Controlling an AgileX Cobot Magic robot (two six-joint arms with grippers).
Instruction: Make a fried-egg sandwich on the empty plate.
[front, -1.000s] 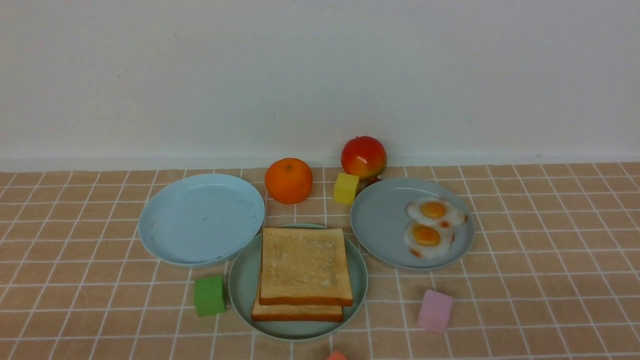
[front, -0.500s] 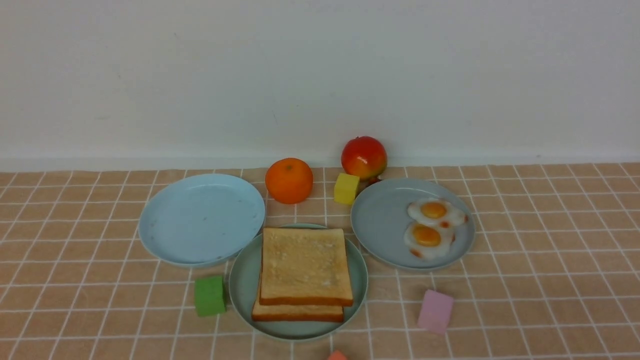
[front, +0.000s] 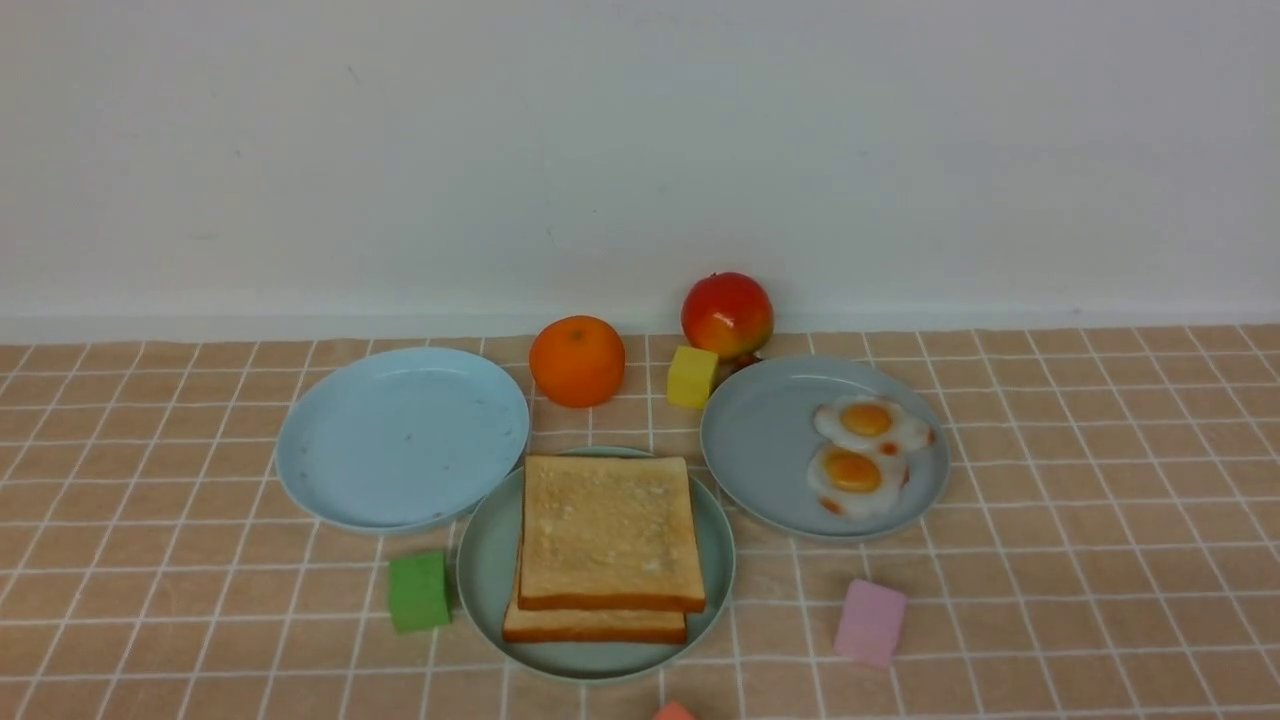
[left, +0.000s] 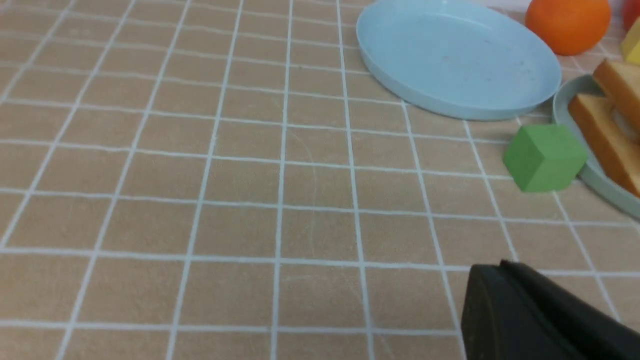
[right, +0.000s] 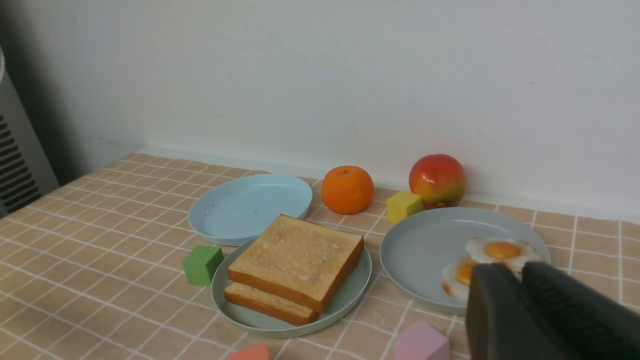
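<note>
Near the table's front edge sat the mint-green plate (front: 480, 590), carrying two toast slices (front: 606, 530) stacked one on the other; any egg between them was hidden. A green cube (front: 418, 591) stood just beside that plate's left rim, a pink cube (front: 869, 621) lay off to its right, and a reddish block (front: 672, 712) peeked in at the front edge. The sky-blue plate (front: 400, 438) lay behind-left, its rim touching the mint one. The grey-blue plate (front: 770, 450) behind-right held two fried eggs (front: 862, 452) overlapping. An orange (front: 577, 360), a yellow cube (front: 692, 377) and an apple (front: 727, 314) lined the back. The left end effector (left: 540, 315) hung above bare table (left: 200, 200); the right end effector (right: 520, 310) was slightly open; the left one's state I cannot tell.
</note>
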